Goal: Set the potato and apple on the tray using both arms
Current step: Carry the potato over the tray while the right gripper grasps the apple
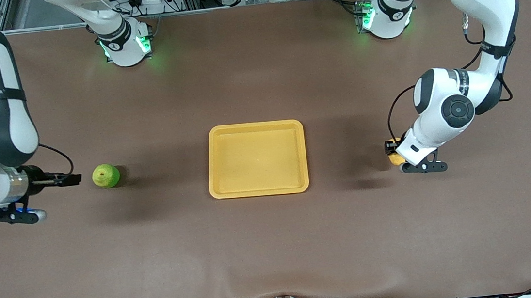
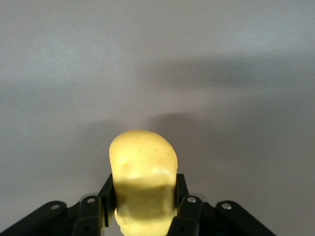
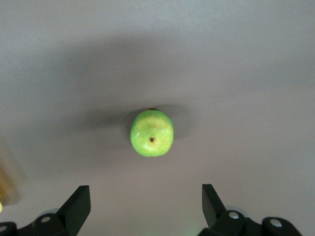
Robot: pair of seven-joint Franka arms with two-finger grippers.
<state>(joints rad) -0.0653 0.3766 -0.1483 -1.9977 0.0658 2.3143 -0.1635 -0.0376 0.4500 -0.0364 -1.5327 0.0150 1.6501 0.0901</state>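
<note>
Centrally on the brown tabletop (image 1: 275,245) lies the tray (image 1: 259,188), flat and bare, with neither food item on it yet. Both arms work at the table's two ends, well apart from the tray.

Left arm: its pincer (image 1: 396,152) is low at the left arm's end of the tabletop, with the potato (image 1: 395,157) between its fingers. In the left wrist view the fingers (image 2: 183,195) press on both flanks of the potato (image 2: 143,172), so the grip appears made; the potato has left the tabletop.

Right arm: its pincer (image 1: 73,179) is well above the apple (image 1: 105,176), which sits on the tabletop toward the right arm's end, about as near the front camera as the tray's middle. In the right wrist view the fingers (image 3: 78,206) stand wide apart, holding nothing, with the apple (image 3: 151,133) centred ahead of the gap and not touched.

Step in hand, as judged: pick-up, with the potato secured and the apple still to be taken. The next move calls for the right pincer to advance around the apple and close on it, while the left arm carries the potato over the tray.
</note>
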